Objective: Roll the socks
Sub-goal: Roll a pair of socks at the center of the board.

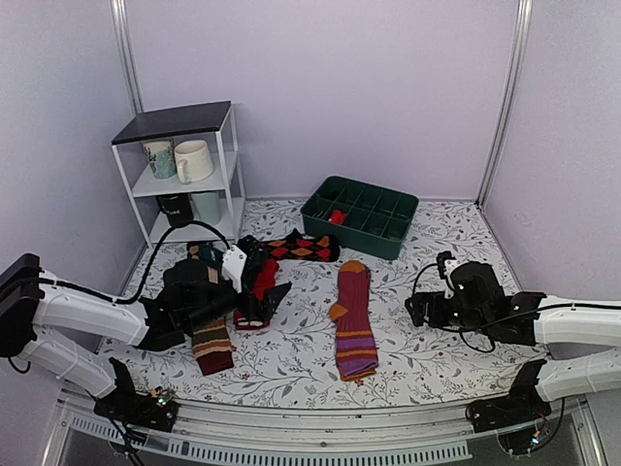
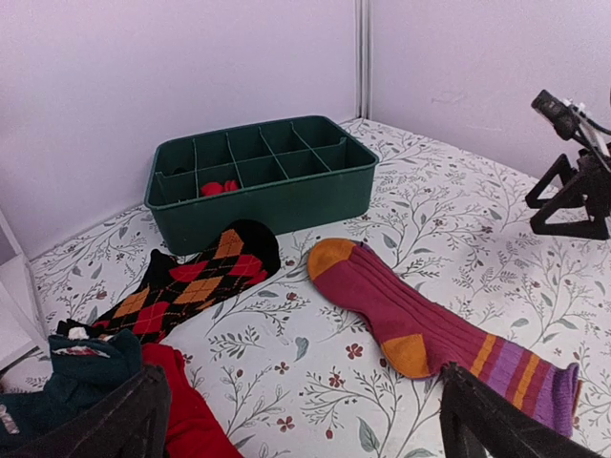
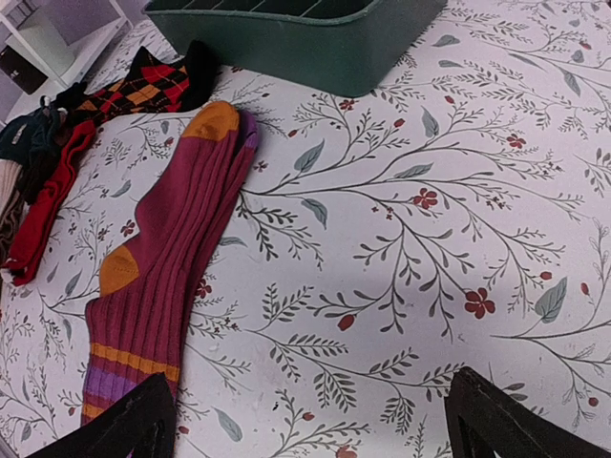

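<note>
The green divided tray (image 1: 361, 239) sits by the far edge, right of centre, with a small red thing (image 1: 337, 216) in one left-side compartment. A white shelf (image 1: 175, 121) in the far left corner holds mugs (image 1: 192, 160); any print on them is too small to read. The maroon socks (image 1: 354, 320) lie flat mid-table toward the near edge, toes toward the far edge. The argyle sock (image 1: 303, 247), red sock (image 1: 264, 277) and brown striped sock (image 1: 213, 348) lie to their left. The left gripper (image 2: 304, 386) hangs by the red sock, fingers spread wide and empty. The right gripper (image 3: 305, 391), toward the right edge, is equally wide apart and empty.

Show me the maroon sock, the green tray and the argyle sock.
maroon sock (image 1: 354, 316), top view, middle of its ribbed leg.
green tray (image 2: 286, 200), left wrist view, its front wall.
argyle sock (image 3: 153, 86), right wrist view, its diamond pattern.
</note>
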{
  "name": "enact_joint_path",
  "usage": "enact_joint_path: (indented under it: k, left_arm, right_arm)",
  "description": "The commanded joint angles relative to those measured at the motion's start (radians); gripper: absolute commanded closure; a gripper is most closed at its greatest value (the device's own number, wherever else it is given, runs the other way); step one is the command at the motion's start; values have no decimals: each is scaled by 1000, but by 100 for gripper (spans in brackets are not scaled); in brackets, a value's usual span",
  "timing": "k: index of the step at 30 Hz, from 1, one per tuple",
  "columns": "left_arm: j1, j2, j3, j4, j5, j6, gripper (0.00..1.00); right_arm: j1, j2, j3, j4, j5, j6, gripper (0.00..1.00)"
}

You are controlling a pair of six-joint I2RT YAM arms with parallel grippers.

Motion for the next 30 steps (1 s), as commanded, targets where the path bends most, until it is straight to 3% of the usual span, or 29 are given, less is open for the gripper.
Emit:
enact_joint_path:
  k: [1,4,8,12,16,23,30]
  left_arm:
    - [15,-15,-6,17,-24,-32,1]
    - [15,-17,-8,21,11,-23,1]
    - [6,-23,-23,36,81,35,0]
    - [2,-45,-29,5,135,48,1]
    - [-5,-62,-46,2,202,44,0]
    - [-184,0,-38,-55,154,104,1]
    - [-214,-6,-109,83,319,71,0]
  right_arm:
    - [2,-8,44,-45,49,-1,0]
    - [3,-21,49,-47,-17,-51,0]
    - [3,-79,-32,89,-205,-145,0]
    - [2,-106,-66,124,-256,-149,0]
    - [24,-91,-110,182,-363,-153,7]
    - [288,-44,-149,274,-286,-224,8]
    - [336,-93,-257,481,-366,-345,10]
